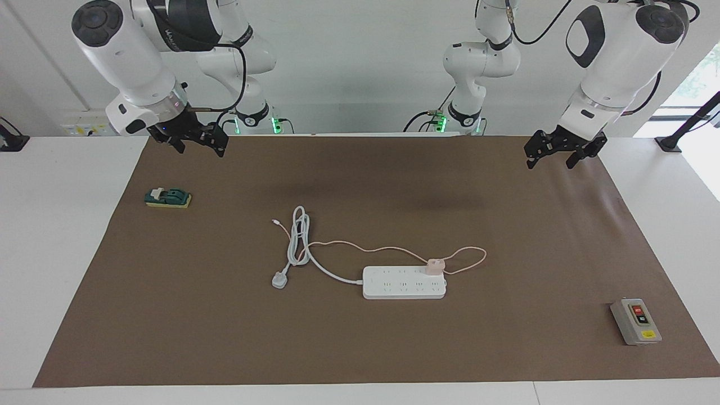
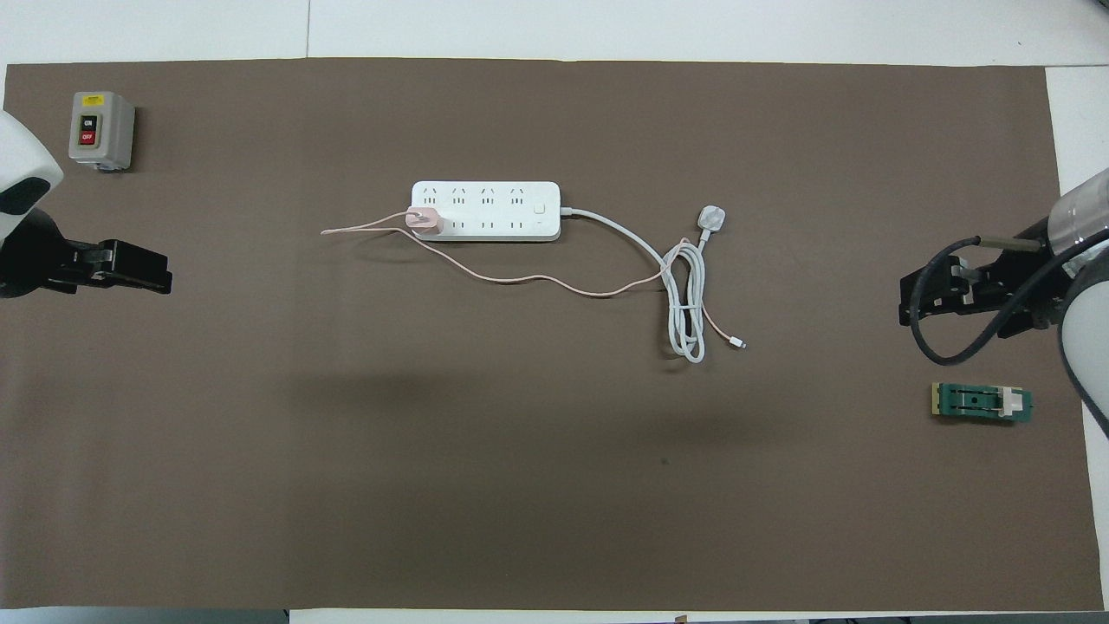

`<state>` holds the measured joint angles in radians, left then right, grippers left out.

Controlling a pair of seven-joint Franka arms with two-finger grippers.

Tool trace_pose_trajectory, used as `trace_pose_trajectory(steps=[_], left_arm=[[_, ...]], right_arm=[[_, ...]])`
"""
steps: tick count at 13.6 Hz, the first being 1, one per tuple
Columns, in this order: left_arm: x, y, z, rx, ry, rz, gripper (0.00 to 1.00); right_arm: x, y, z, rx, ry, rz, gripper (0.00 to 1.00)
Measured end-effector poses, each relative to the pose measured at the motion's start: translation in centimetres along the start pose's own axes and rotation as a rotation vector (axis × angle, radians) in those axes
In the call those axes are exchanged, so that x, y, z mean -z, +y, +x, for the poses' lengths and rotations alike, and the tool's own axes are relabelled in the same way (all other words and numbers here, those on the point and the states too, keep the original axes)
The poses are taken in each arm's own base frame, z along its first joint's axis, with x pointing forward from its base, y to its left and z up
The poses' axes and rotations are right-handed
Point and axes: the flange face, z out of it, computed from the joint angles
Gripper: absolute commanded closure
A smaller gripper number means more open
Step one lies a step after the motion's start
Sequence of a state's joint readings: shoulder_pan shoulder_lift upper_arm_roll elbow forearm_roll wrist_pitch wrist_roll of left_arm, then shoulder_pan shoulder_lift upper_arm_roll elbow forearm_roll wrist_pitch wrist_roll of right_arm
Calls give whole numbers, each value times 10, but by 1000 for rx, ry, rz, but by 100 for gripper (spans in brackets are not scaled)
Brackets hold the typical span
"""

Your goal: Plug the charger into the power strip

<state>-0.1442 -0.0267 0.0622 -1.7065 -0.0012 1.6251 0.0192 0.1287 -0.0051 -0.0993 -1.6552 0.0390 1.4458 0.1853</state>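
Note:
The white power strip lies flat in the middle of the brown mat; it also shows in the overhead view. The pale-pink charger stands on the strip's end toward the left arm's side, on the row nearer the robots, and looks seated in a socket. Its thin pink cable loops off over the mat. My left gripper hangs open and empty over the mat's left side, about midway along. My right gripper hangs open and empty over the mat's right side, about midway along.
The strip's thick white cord ends in a three-pin plug on the mat. A grey box with red and black buttons sits at the left arm's end, farther out. A green switch block lies below the right gripper.

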Motion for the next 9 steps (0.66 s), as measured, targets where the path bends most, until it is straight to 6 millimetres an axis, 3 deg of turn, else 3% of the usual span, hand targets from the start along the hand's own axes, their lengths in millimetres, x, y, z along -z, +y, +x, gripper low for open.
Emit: trace_pose_trajectory(steps=[9], left_arm=[[1, 10, -1, -26, -7, -35, 0]], right_arm=[[0, 0, 0, 0, 0, 0, 0]])
